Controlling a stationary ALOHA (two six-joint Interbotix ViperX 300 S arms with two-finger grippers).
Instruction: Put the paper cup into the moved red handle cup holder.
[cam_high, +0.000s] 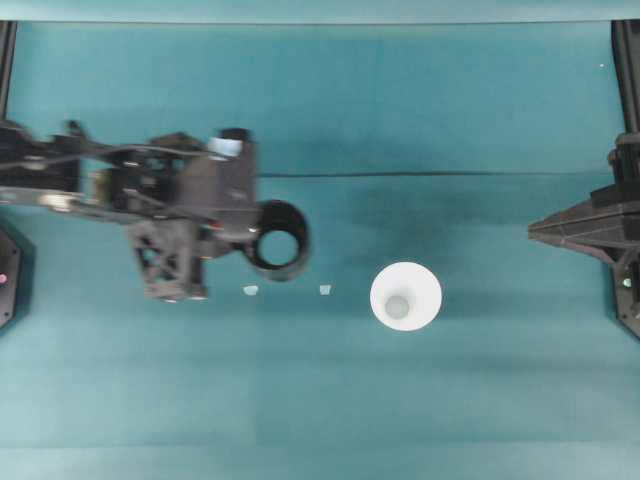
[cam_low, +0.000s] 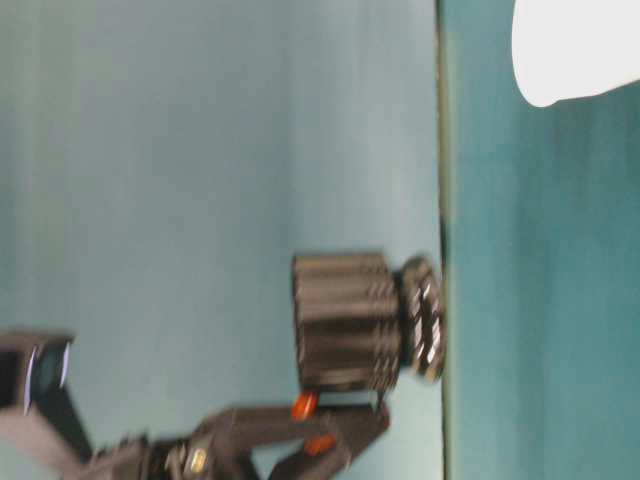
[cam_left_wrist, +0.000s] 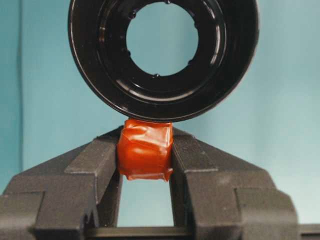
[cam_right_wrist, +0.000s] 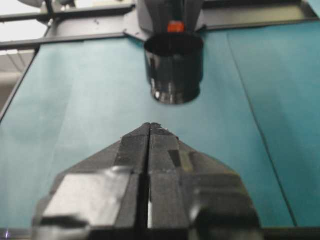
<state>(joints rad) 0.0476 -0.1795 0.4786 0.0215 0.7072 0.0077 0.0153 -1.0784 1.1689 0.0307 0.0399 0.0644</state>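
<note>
The red handle cup holder (cam_high: 279, 240), a glossy black cylinder, stands upright left of centre. My left gripper (cam_high: 240, 238) is shut on its orange-red handle (cam_left_wrist: 145, 150), which sits pinched between the two fingers (cam_left_wrist: 95, 165) below the holder's rim (cam_left_wrist: 100, 75). Whether the holder rests on the cloth or hangs just above it I cannot tell. The white paper cup (cam_high: 405, 297) stands upright and mouth up to the holder's right, apart from it. At the right edge my right gripper (cam_high: 540, 232) is shut with nothing in it, its tip (cam_right_wrist: 150, 125) facing the holder (cam_right_wrist: 173, 65).
Teal cloth (cam_high: 330, 400) covers the table. Two small pale scraps (cam_high: 250, 290) (cam_high: 325, 290) lie in front of the holder. A seam in the cloth (cam_high: 430, 175) runs across behind them. Dark frame posts stand at the far corners.
</note>
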